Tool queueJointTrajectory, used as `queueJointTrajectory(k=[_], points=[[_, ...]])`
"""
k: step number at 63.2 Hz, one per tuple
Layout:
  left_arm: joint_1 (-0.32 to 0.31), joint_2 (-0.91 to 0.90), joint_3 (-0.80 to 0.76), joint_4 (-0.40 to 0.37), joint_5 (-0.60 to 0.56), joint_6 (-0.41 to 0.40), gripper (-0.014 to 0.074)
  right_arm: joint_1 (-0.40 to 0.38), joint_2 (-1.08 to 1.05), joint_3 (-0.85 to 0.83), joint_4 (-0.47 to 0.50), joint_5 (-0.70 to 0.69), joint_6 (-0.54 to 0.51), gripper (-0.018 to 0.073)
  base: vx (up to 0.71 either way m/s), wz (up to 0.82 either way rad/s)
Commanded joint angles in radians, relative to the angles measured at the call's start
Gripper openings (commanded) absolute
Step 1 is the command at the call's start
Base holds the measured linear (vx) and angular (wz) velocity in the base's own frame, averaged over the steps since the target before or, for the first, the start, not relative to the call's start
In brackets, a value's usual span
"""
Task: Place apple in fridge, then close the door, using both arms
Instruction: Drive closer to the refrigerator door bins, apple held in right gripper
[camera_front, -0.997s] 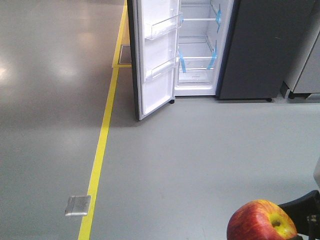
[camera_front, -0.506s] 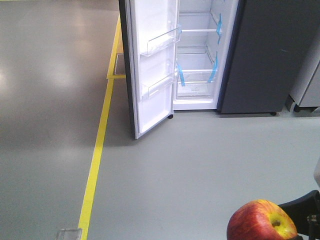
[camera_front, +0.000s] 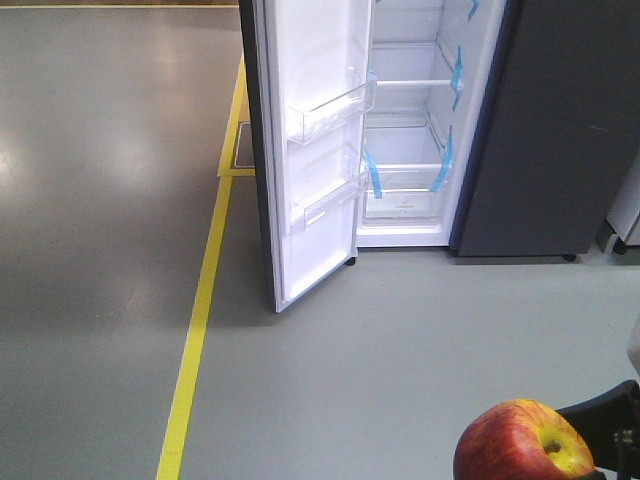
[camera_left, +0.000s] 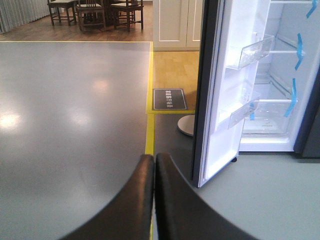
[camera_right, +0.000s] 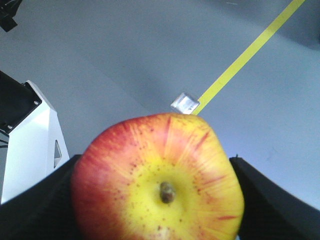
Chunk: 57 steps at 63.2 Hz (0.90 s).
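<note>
The red and yellow apple (camera_right: 157, 180) fills the right wrist view, stem dimple facing the camera. My right gripper (camera_right: 157, 202) is shut on it, one black finger (camera_right: 47, 200) on each side. In the front view the apple (camera_front: 520, 445) sits at the bottom right, low over the floor. Ahead stands the fridge (camera_front: 550, 130), dark grey outside, its white inside (camera_front: 410, 150) showing shelves with blue tape. Its door (camera_front: 310, 150) is swung wide open to the left, clear bins on the white inner face. My left gripper (camera_left: 153, 159) is shut on nothing, left of the door (camera_left: 220, 90).
A yellow floor line (camera_front: 195, 340) runs toward the fridge's left side. A dark floor mat (camera_left: 169, 98) and a round white disc (camera_left: 186, 125) lie behind the door. A metal floor plate (camera_right: 185, 103) sits on the line. Chairs (camera_left: 95, 10) and a white cabinet (camera_left: 177, 22) stand far back.
The fridge and its open door have grown larger and shifted right in the front view. The metal floor plate has dropped out of that view. The apple stays in the right gripper.
</note>
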Motion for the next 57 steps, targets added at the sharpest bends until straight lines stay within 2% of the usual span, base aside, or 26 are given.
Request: queueJointTrajectory(k=[1,57], points=[[0.000,-0.017,0.021,-0.001,-0.077,-0.003,-0.0006,0.000,-0.002,-0.028,0.048,-0.037,-0.005,0.0377,0.24,0.03],[0.000,-0.017,0.021,-0.001,-0.077,-0.003,-0.0006,0.000,-0.002,-0.028,0.048,-0.037,-0.005,0.0377,0.18,0.04]])
